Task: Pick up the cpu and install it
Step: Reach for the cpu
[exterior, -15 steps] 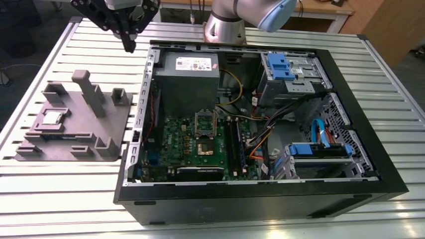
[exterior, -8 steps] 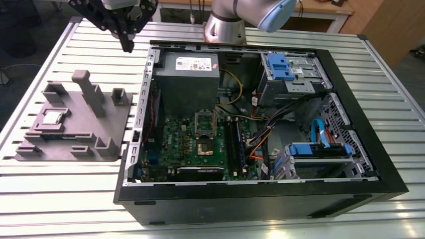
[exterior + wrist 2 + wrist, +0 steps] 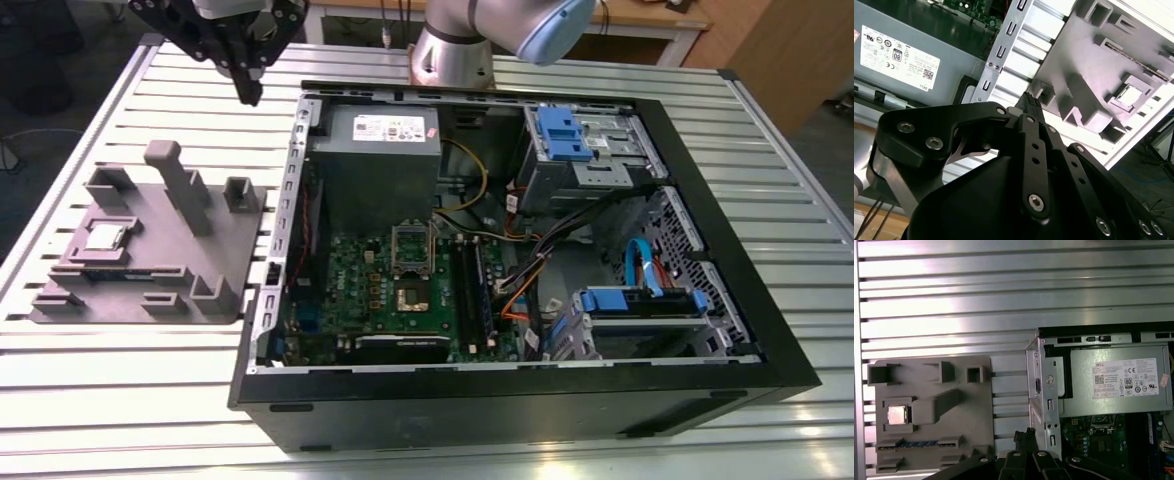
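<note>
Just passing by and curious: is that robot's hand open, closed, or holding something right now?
Hand: closed, holding nothing; the cpu sits in the grey fixture.

We have the cpu (image 3: 104, 237) lying flat, a small square chip with a silver-grey top and pale edge. It sits in a square recess of the grey fixture block (image 3: 230, 250) on the exterior view's left (both wrist views catch the cpu (image 3: 897, 415) (image 3: 1126, 95) face up).
</note>
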